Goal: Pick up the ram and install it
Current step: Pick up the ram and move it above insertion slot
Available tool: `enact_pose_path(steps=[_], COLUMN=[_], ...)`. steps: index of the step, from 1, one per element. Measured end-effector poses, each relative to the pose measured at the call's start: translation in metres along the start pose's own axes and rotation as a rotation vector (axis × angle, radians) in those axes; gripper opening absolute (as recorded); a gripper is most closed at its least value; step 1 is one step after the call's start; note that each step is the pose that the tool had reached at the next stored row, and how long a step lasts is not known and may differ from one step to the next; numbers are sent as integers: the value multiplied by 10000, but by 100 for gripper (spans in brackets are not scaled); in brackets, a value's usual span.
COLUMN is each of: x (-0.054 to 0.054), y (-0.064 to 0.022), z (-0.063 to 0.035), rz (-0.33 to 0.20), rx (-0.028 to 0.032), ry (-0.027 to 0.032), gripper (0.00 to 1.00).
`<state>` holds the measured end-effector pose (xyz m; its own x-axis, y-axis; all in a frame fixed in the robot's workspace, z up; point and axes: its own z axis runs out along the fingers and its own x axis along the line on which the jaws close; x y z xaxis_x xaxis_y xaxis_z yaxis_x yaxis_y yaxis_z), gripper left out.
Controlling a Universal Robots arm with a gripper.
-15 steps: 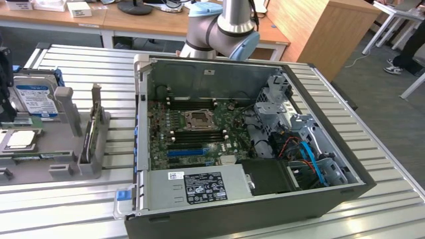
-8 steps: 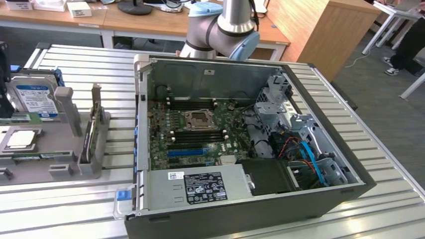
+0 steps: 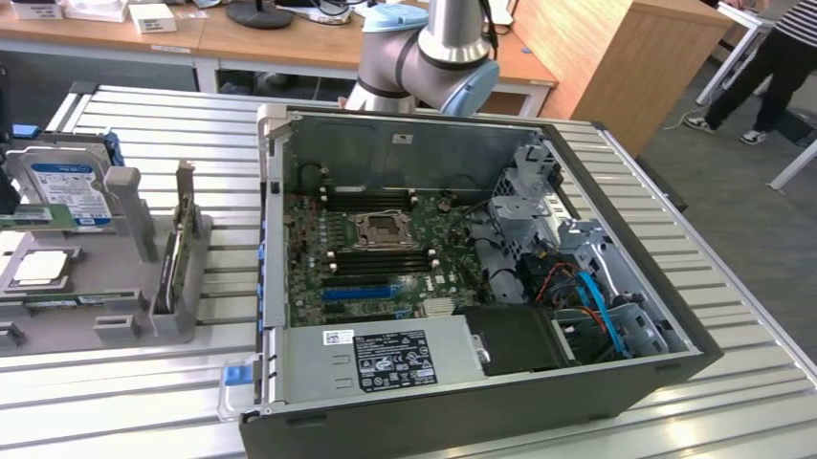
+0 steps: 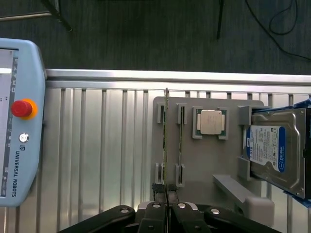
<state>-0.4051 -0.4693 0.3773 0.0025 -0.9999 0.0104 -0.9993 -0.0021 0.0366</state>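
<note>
The ram (image 4: 166, 141) is held edge-on in the gripper above the grey holder (image 3: 52, 335), at the left edge of the exterior view; installation in the open case (image 3: 383, 143), frame centre, appears not yet done.

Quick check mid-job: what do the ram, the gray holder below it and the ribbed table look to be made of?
Ram: thin greenish board seen edge-on, probably fibreglass circuit laminate.
Holder: matte, even gray with blocky slots, likely plastic, possibly printed.
Table: silvery ribbed slats with a soft sheen, looks like extruded aluminium.
</note>
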Motion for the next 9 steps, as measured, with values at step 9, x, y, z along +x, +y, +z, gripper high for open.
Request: enact_pose_path(steps=[9], x=[0], y=[0], z=[-13], rz=[-1], rx=[1], ry=[-1], gripper=[11])
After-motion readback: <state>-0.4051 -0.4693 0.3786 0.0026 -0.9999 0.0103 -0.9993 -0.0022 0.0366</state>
